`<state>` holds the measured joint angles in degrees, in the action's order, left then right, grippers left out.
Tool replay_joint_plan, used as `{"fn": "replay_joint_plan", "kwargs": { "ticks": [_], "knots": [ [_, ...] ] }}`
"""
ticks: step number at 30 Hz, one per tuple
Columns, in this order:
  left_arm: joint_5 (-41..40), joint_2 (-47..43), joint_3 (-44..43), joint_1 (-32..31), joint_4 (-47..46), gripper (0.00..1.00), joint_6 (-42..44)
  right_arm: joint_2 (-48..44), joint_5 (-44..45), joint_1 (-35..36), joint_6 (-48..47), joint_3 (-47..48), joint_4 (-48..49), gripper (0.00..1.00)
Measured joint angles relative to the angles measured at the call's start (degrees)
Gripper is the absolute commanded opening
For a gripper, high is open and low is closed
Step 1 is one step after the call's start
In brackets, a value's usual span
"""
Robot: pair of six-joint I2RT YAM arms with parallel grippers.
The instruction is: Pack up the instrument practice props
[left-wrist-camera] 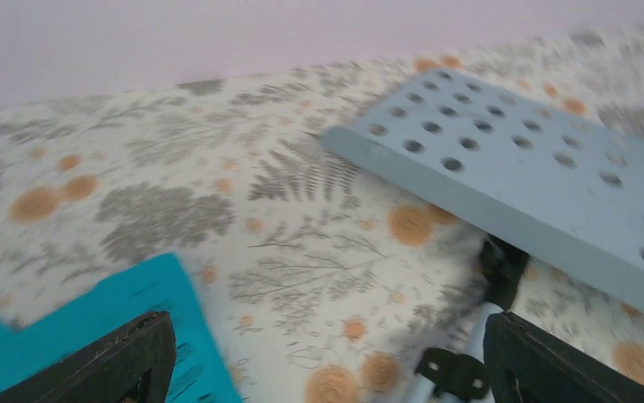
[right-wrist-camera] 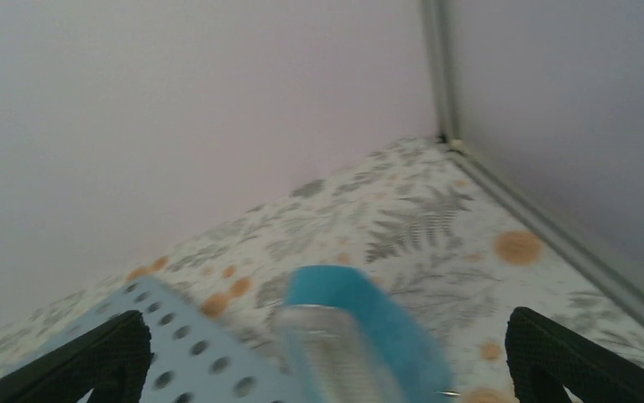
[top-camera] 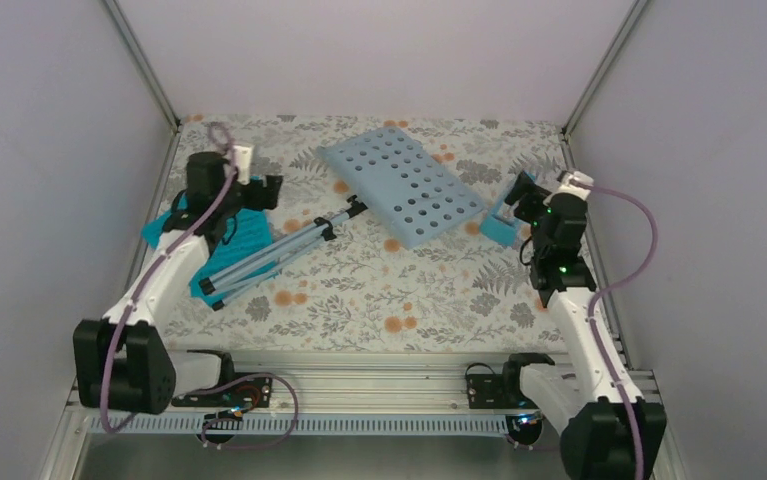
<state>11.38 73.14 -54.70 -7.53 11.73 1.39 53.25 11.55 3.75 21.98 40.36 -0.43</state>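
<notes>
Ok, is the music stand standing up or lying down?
Lying down: the music stand has its perforated desk lying on the table, legs stretched along the surface toward the turquoise pages.

Pale blue music stand [top-camera: 404,185], turquoise sheet-music pages [top-camera: 249,233], blue metronome [top-camera: 499,229], face perhaps whitish, fern-and-orange-blossom tablecloth [top-camera: 379,292]

Right fingers [right-wrist-camera: 570,353] spread wide, blurry blue metronome [right-wrist-camera: 385,327] between them, perforated music stand desk [right-wrist-camera: 188,353] beside one finger, floral bench [right-wrist-camera: 436,218] beyond.

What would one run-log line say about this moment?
left jaws: open, by turquoise sheet-music pages | right jaws: open, facing small blue pyramid-shaped metronome | pale blue perforated music stand: lying on floral-patterned table
</notes>
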Motion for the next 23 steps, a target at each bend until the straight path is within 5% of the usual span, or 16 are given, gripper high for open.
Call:
{"fn": "replay_joint_plan", "kwargs": {
  "ticks": [7, 13, 23],
  "knots": [
    [-0.13, -12.83, 18.03, 15.58, -14.58, 1.0, -9.68, -5.92, -1.14, -9.14, 0.48, -14.88, 10.25, 1.0],
    [-6.78, -18.75, 34.42, 15.78, -31.19, 1.0, -9.6, -9.09, -2.49, -8.92, -3.93, -34.27, 31.54, 1.0],
    [-11.52, -9.88, 41.4, 15.72, -49.35, 1.0, -4.81, 1.7, -3.85, -5.14, -10.23, -36.48, 48.78, 1.0]
  ]
}}
